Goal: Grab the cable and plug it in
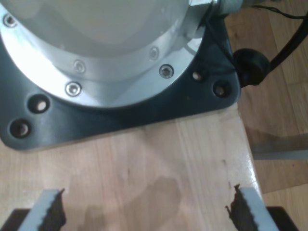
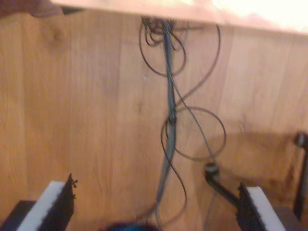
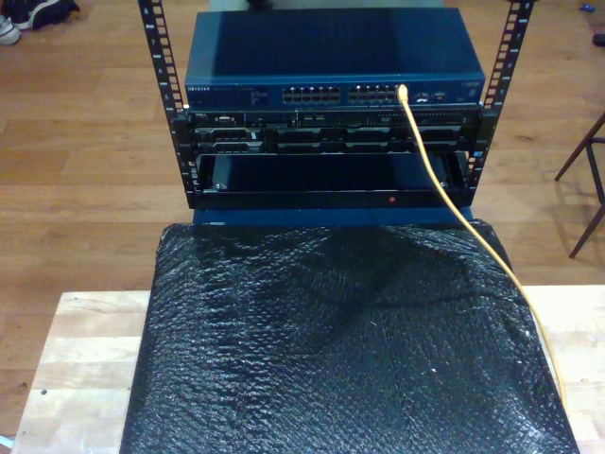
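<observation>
The cable is running from a port at the switch front, toward one o'clock in the exterior view, down over the black mat to its five o'clock edge. The first gripper is hovering over the wooden surface, jaws apart and empty. The second gripper is hanging above the floor and thin black wires, jaws apart, empty.

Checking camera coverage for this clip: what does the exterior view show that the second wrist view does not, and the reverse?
Exterior view: the cable runs from the port row of the blue switch down across the black mat, and the switch sits in the rack. Second wrist view: my second gripper, jaws open and empty, over thin dark wires looping on the floor. Both: the wooden floor and a pale wooden table edge.
</observation>
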`<act>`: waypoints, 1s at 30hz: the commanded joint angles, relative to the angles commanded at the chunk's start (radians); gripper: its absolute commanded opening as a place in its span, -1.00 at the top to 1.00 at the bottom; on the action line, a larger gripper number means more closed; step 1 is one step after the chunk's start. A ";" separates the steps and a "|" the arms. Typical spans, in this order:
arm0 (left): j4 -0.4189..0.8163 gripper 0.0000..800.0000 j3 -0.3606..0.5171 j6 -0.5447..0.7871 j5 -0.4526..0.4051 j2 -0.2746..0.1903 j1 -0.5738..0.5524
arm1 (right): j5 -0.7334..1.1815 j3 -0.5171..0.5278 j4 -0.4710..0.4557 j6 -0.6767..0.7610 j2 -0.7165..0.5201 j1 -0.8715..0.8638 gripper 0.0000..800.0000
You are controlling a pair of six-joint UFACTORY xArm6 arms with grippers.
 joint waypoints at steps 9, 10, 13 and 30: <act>0.000 -1.00 0.000 0.002 0.000 0.000 0.000 | -0.012 0.161 -0.006 -0.084 -0.074 -0.080 -1.00; 0.000 -1.00 0.002 0.000 0.000 0.000 0.000 | -0.012 0.183 -0.006 -0.084 -0.077 -0.087 -0.99; 0.000 -1.00 0.002 0.002 0.000 0.000 0.000 | -0.026 0.227 -0.006 -0.087 -0.078 -0.101 -1.00; 0.000 -1.00 0.000 0.002 0.000 0.000 0.000 | -0.281 0.400 0.002 -0.089 -0.028 -0.173 -1.00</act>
